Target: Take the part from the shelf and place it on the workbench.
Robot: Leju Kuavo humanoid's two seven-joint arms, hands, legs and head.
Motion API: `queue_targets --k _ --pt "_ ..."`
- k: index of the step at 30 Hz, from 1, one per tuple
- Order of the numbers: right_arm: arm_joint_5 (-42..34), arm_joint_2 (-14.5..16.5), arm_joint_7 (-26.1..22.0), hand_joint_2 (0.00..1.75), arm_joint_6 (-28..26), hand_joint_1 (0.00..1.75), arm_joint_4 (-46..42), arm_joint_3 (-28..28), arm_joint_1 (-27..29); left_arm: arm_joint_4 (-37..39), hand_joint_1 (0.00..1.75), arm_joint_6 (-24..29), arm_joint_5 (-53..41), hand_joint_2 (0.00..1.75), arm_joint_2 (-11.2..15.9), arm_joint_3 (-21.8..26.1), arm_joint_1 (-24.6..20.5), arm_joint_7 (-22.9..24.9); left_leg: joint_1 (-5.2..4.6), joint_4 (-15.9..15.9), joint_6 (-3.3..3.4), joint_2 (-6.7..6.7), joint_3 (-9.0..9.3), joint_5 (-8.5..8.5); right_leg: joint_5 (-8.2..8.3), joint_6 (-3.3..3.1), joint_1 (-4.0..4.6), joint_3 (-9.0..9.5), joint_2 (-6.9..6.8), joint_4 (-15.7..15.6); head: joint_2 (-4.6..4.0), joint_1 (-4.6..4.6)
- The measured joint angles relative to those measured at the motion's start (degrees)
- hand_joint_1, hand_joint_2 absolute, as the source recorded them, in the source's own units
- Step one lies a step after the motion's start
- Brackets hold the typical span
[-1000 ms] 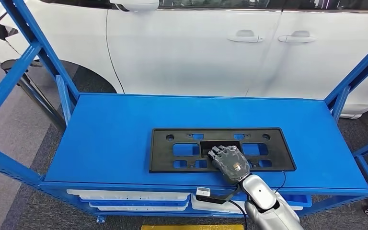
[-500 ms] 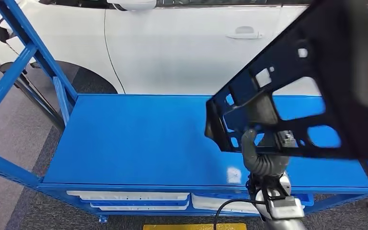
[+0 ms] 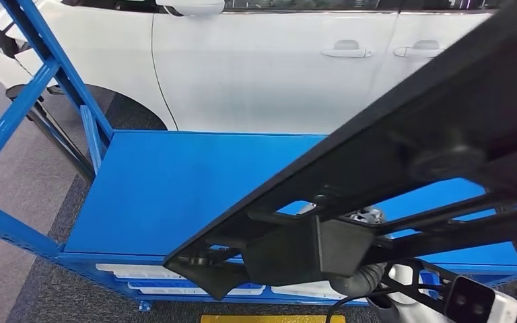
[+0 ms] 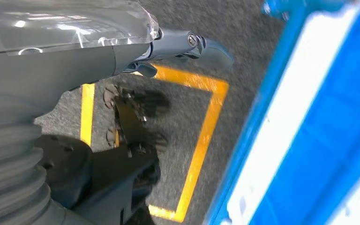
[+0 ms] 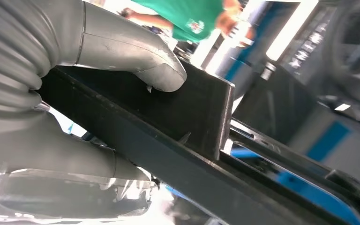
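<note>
Right robot hand (image 5: 98,70): clamped on the black part (image 3: 404,168), thumb over its edge.
Part: lifted, tilted above the blue shelf (image 3: 175,188).
Left robot hand (image 4: 178,44): hanging, grip unclear.

White car (image 3: 262,67) behind; grey floor (image 3: 13,175) (yellow lines (image 4: 201,140)).

Car assembly workshop or factory floor. A white car (image 3: 276,60) stands right behind a blue steel shelf (image 3: 175,188) with angled uprights, white parts lie on the tier below, and the grey floor (image 4: 178,122) carries yellow marking lines (image 4: 201,140).
</note>
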Motion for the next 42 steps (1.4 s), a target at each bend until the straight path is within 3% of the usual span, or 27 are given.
queue_targets --k 1,3,5,6,7,8,11,12,13,16,17,19,21,22,23,24,26,28,30,32,34,36,37,38,39,41,42 --pt "0.4 0.0 0.0 1.75 0.1 1.75 0.8 -0.1 0.1 0.0 0.0 0.1 0.0 1.75 0.0 0.1 0.1 0.1 0.08 -0.2 0.37 -0.01 -0.09 0.39 -0.37 0.28 -0.07 -0.18 0.05 0.3 0.0 0.0" --pt "1.0 0.0 0.1 1.75 0.1 1.75 2.2 0.0 0.2 0.0 0.0 0.3 0.0 1.75 0.1 0.1 0.3 0.2 0.28 -0.8 1.14 0.04 -0.6 1.28 -3.48 0.71 -0.23 -1.45 0.19 3.6 0.0 0.0" --pt "1.7 0.0 0.2 1.75 -0.1 1.75 3.5 0.0 0.5 0.0 0.0 0.3 -0.1 1.75 0.1 0.2 0.4 0.2 0.13 -0.8 1.48 0.05 -1.61 2.01 -8.47 1.04 -0.53 -4.03 0.28 11.0 0.0 0.0" --pt "2.1 0.0 0.3 1.75 -0.4 1.75 4.0 0.1 0.7 0.0 0.0 0.4 -0.2 1.75 0.2 0.2 0.6 0.2 0.05 -0.8 1.46 0.04 -2.16 2.38 -10.11 1.2 -0.68 -4.99 0.28 14.3 0.0 0.0" --pt "2.5 0.0 0.3 1.75 -0.9 1.75 4.4 0.1 0.8 0.0 0.0 0.4 -0.4 1.75 0.2 0.2 0.7 0.3 0.0 -0.7 1.4 0.03 -2.69 2.76 -10.72 1.33 -0.82 -5.15 0.27 16.0 0.0 0.0" --pt "2.7 0.0 0.4 1.75 -1.4 1.75 4.8 0.2 0.9 0.0 0.0 0.4 -0.6 1.75 0.2 0.2 0.8 0.4 -0.02 -0.7 1.28 0.0 -3.21 3.14 -10.16 1.41 -0.95 -4.14 0.27 15.3 0.0 0.0" --pt "2.8 0.0 0.3 1.75 -3.1 1.75 5.6 0.3 0.9 0.0 0.0 0.6 -1.2 1.75 0.2 0.2 1.1 0.8 -0.02 -0.2 0.62 -0.15 -4.53 4.1 -6.35 1.37 -1.16 3.54 0.34 4.0 0.0 0.0" --pt "2.8 0.0 0.2 1.75 -3.5 1.75 5.7 0.3 1.0 0.0 0.0 0.7 -1.3 1.75 0.2 0.2 1.1 0.9 -0.05 -0.1 0.31 -0.2 -4.77 4.38 -5.63 1.22 -1.07 5.24 0.45 1.3 0.0 0.01" --pt "2.7 0.0 0.1 1.75 -4.0 1.75 5.9 0.3 1.1 0.0 0.0 0.8 -1.3 1.75 0.2 0.2 1.1 1.0 -0.08 0.1 -0.05 -0.24 -4.93 4.66 -5.44 1.01 -0.94 5.99 0.57 -0.2 0.0 0.01" --pt "2.3 -0.1 0.0 1.75 -4.4 1.75 6.0 0.2 1.5 0.0 0.0 1.0 -1.3 1.75 0.4 0.2 1.3 1.1 0.05 0.3 -1.14 -0.34 -5.34 5.19 -4.58 -0.14 -0.69 5.16 0.61 -0.5 0.0 0.0" --pt "2.2 -0.2 0.0 1.75 -4.3 1.75 5.9 0.1 1.7 0.0 0.0 1.0 -1.3 1.75 0.4 0.2 1.4 1.2 0.15 1.1 -1.41 -0.34 -5.82 4.08 -4.02 -0.67 -0.71 4.72 0.48 -0.5 0.0 0.0" --pt "2.2 -0.4 0.0 1.75 -3.7 1.75 5.3 -0.3 2.3 0.0 0.0 1.1 -1.3 1.75 0.6 0.2 1.5 1.3 0.35 6.1 -1.77 -0.25 -7.59 -0.92 -2.83 -1.43 -0.71 3.55 0.16 -0.7 0.0 0.0" --pt "2.3 -0.6 0.0 1.75 -2.8 1.75 4.4 -0.8 3.3 0.0 0.0 1.1 -1.2 1.75 0.6 0.2 1.5 1.5 0.39 13.7 -2.02 -0.18 -9.36 -5.79 -1.71 -1.65 -0.43 2.04 -0.05 -0.6 0.0 0.0" --pt "2.3 -0.7 0.0 1.75 -2.4 1.75 3.9 -1.1 3.8 0.0 0.0 1.1 -1.2 1.75 0.6 0.2 1.5 1.7 0.39 16.3 -2.04 -0.18 -9.42 -6.56 -1.16 -1.68 -0.28 1.27 -0.16 -0.6 0.0 0.0" --pt "2.3 -0.8 0.0 1.75 -1.8 1.75 3.5 -1.4 4.3 0.0 0.0 1.2 -1.1 1.75 0.7 0.3 1.5 1.9 0.38 17.0 -1.99 -0.18 -8.59 -6.16 -0.62 -1.66 -0.17 0.5 -0.23 -0.5 0.0 0.0" --pt "2.3 -0.8 0.0 1.75 -1.3 1.75 3.0 -1.8 4.7 0.0 0.0 1.3 -1.1 1.75 0.8 0.3 1.5 2.2 0.36 15.5 -1.83 -0.18 -6.69 -4.91 -0.11 -1.61 -0.07 -0.21 -0.27 -0.5 0.0 0.0" --pt "2.4 -0.9 0.0 1.75 -0.1 1.75 1.9 -2.8 5.5 0.0 0.0 1.4 -0.9 1.75 1.1 0.5 1.5 3.0 0.16 7.4 -1.22 -0.18 -0.47 -3.14 0.79 -1.36 0.09 -1.36 -0.28 -0.3 0.0 0.0" --pt "2.5 -0.9 0.0 1.75 1.0 1.75 0.8 -4.1 6.2 0.0 0.0 1.3 -0.8 1.75 1.4 0.9 1.5 4.0 -0.2 0.3 -0.6 -0.19 4.26 -3.42 1.61 -0.84 0.11 -1.84 -0.33 -0.3 0.0 0.01" --pt "2.7 -0.9 0.0 1.75 1.5 1.75 -0.2 -5.4 6.6 0.0 0.0 1.3 -1.0 1.75 1.7 1.2 1.6 5.1 -0.49 -1.6 -0.09 -0.19 4.95 -3.43 2.47 -0.14 -0.1 -1.93 -0.38 -0.4 0.0 0.02" --pt "2.7 -0.9 0.0 1.75 1.7 1.75 -1.0 -6.7 6.9 0.0 0.0 1.6 -1.2 1.75 1.8 1.4 1.7 6.5 -0.39 -2.1 0.63 0.02 4.34 -2.29 1.7 0.37 -0.31 -2.48 -0.26 0.3 0.0 0.01" --pt "2.3 -0.9 0.0 1.75 2.2 1.75 -1.7 -8.1 7.3 0.0 0.0 2.2 -1.4 1.75 1.9 1.5 1.7 8.4 -0.2 -2.5 1.28 0.25 3.33 -0.92 -2.84 0.76 -0.47 -4.02 -0.02 4.6 0.0 0.01" --pt "1.4 -0.8 0.0 1.75 3.4 1.75 -2.1 -9.4 8.0 0.0 0.0 2.8 -1.3 1.75 2.0 1.7 1.8 10.1 -0.25 -2.4 1.45 0.27 1.82 0.27 -8.08 1.21 -0.68 -6.01 0.11 12.1 0.0 0.02" --pt "0.9 -0.8 0.0 1.75 4.2 1.75 -2.3 -10.1 8.5 0.0 0.0 3.0 -1.2 1.75 2.0 1.8 1.9 10.6 -0.25 -2.3 1.39 0.27 0.99 0.85 -9.12 1.43 -0.83 -6.45 0.13 15.1 0.0 0.02" --pt "0.5 -0.8 0.0 1.75 5.0 1.75 -2.4 -10.7 8.9 0.0 0.0 3.2 -1.2 1.75 2.0 2.0 2.0 11.0 -0.24 -2.2 1.27 0.27 0.15 1.4 -8.89 1.61 -0.98 -6.13 0.14 16.5 0.0 0.02" --pt "0.2 -0.8 0.0 1.75 5.9 1.75 -2.6 -11.3 9.2 0.0 0.0 3.4 -1.1 1.75 2.0 2.1 2.1 11.2 -0.19 -2.0 1.11 0.27 -0.68 1.89 -7.58 1.76 -1.15 -4.75 0.14 15.8 0.0 0.01" --pt "0.0 -0.8 0.0 1.75 7.3 1.75 -2.8 -12.4 9.6 0.0 0.0 3.9 -1.1 1.75 2.0 2.4 2.3 11.6 -0.09 -1.4 0.66 0.26 -2.16 2.64 -5.0 1.96 -1.5 0.33 0.14 9.1 0.0 0.01" --pt "0.2 -0.8 0.0 1.75 7.9 1.75 -2.9 -13.1 9.7 0.0 0.0 4.0 -1.1 1.75 1.9 2.6 2.3 11.8 -0.1 -0.9 0.36 0.24 -2.82 2.94 -4.75 1.89 -1.48 3.13 0.23 4.8 0.0 -0.01"
